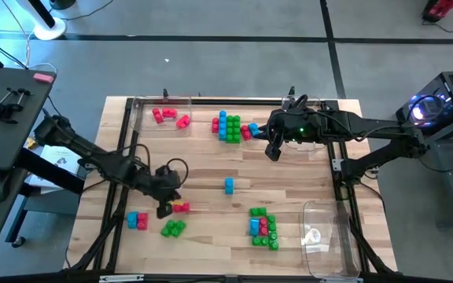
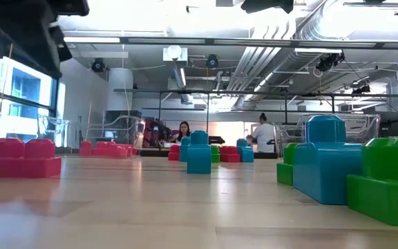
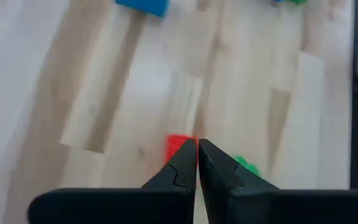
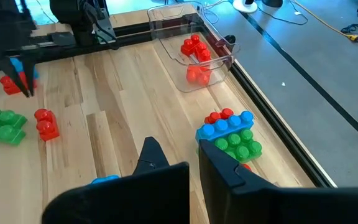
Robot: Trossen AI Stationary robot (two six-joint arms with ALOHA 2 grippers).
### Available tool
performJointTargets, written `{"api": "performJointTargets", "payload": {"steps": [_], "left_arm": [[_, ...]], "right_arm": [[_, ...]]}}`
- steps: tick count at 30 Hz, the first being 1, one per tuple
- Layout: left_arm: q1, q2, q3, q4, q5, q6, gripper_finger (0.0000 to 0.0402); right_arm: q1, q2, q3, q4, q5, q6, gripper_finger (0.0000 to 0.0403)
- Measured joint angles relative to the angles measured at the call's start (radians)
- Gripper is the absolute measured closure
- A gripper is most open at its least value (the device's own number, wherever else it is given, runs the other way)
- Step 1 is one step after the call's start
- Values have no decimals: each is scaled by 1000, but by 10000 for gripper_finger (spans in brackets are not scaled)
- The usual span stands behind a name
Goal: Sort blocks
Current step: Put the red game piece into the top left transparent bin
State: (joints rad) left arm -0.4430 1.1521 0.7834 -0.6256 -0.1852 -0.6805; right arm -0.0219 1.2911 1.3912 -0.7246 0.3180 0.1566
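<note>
- Blocks lie scattered across the wooden desk (image 1: 211, 177) in small clumps, and the left gripper (image 1: 166, 209) hangs well above a red block (image 1: 181, 207), its jaws pressed together and empty. In the left wrist view the dark tips meet directly over that red block (image 3: 178, 145).
- The right gripper (image 1: 274, 152) hovers near the far cluster, jaws also shut with nothing between them.
- My guess is that the sorting is only partly done: a few red blocks (image 1: 168, 116) sit inside the clear tray (image 1: 140, 106) at the far left corner, while most pieces are still loose on the desk.
- The step in hand looks like a reach for the red block. The jaws would need to part and straddle it before they close.
- Close around the left arm, a blue and red pair (image 1: 137, 220) and a green block (image 1: 173, 228) lie near the front edge.
- A lone blue block (image 1: 229, 185) stands mid-desk; a mixed green, blue and red heap (image 1: 263, 226) lies toward the front right, beside a second clear tray (image 1: 321, 236).
- A stacked blue and green cluster (image 1: 228, 127) rests near the far edge.
- All the blocks are glossy moulded plastic with rounded studs on top; the desk is pale planked wood, smooth and matte.
</note>
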Motion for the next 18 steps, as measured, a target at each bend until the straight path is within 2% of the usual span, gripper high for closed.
{"api": "performJointTargets", "payload": {"steps": [1,5,7,11,14,18], "left_arm": [[16,10,0,6,17,4,385],[73,57,1,52,203,43,341],[73,75,19,43,244,46,312],[36,90,29,11,233,52,249],[-2,112,29,-36,176,73,203],[-26,166,29,-18,105,77,155]], "right_arm": [[0,0,0,-1,0,0,403],[0,0,0,-1,0,0,403],[0,0,0,-1,0,0,403],[0,4,0,-1,0,1,403],[0,12,1,-1,-5,1,403],[0,29,1,-2,-15,1,403]]}}
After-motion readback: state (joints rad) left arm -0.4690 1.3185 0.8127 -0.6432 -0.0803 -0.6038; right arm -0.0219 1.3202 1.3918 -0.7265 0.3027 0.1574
